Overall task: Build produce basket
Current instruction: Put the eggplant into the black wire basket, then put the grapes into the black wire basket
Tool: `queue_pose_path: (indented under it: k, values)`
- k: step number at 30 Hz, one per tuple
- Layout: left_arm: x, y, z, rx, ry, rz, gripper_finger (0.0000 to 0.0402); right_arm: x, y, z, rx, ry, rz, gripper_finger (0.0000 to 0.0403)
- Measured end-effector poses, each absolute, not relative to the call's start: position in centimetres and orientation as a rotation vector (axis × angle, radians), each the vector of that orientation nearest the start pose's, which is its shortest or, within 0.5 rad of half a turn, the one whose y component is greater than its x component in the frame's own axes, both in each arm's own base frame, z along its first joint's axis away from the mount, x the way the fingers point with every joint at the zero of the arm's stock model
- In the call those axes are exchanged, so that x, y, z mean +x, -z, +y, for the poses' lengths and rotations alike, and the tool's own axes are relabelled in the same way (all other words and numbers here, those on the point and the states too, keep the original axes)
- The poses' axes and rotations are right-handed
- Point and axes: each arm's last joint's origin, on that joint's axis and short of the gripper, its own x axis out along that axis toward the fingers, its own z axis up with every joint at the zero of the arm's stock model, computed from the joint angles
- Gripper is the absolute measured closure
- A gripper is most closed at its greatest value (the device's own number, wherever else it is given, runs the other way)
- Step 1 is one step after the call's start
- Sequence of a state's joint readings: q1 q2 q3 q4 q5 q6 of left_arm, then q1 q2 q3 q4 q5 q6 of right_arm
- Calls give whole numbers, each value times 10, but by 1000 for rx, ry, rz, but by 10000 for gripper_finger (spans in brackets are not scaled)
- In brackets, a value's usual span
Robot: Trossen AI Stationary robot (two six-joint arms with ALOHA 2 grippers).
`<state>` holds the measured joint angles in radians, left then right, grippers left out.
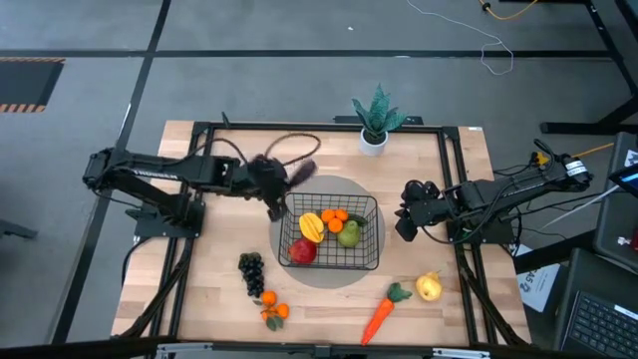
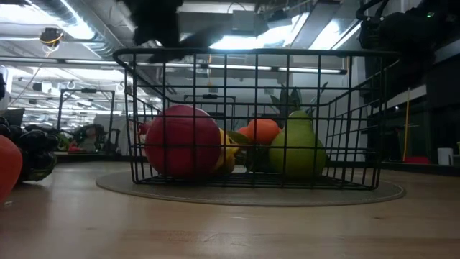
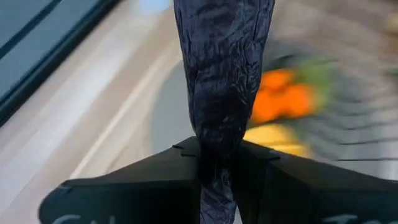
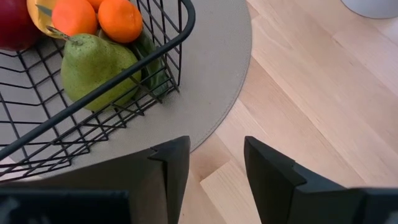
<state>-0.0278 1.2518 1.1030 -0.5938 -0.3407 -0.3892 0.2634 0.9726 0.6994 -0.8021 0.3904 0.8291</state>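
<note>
Four views caught one moment. From above, the black wire basket (image 1: 332, 235) sat at centre frame on a round grey mat (image 1: 329, 274), holding a red apple (image 1: 303, 252), a yellow fruit (image 1: 312, 226), oranges (image 1: 334, 215) and a green pear (image 1: 348, 234). That view showed the produce left outside on the table (image 1: 449, 179): black grapes (image 1: 252, 272) and two more oranges (image 1: 272, 309) at lower left, a carrot (image 1: 379, 316) and a yellow pear (image 1: 429, 288) at lower right, plus a potted plant (image 1: 376, 118) at the top edge. The left gripper (image 1: 274, 204) hovered by the basket's upper-left corner; its wrist view revealed the fingers (image 3: 155, 180) clamped on a dark, crinkled purple-black item (image 3: 221, 68). The right gripper (image 1: 405, 224) waited right of the basket, its jaws apart over the mat's rim in its own wrist view. No readable writing appeared.
</note>
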Motion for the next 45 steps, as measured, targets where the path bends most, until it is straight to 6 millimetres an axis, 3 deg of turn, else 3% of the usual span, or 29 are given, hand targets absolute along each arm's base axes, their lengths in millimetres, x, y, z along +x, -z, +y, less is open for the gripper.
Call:
queue_pose_path:
  k: [7,12,17,24,38,45]
  values:
    - [287,-317,-34,-59,-31,525,370,165,-230,33,409,516,889,257]
    - [308,-309,-48,-44,25,453,334,165,-230,33,408,515,889,257]
    - [324,-297,-50,-49,28,434,286,165,-230,33,407,515,889,257]
    - [326,-295,-49,-68,46,434,244,165,-230,33,407,515,889,257]
    - [324,-296,-47,-61,-12,445,243,165,-230,33,410,515,890,257]
    - [299,-298,-47,-225,-42,594,243,165,-230,34,422,496,905,257]
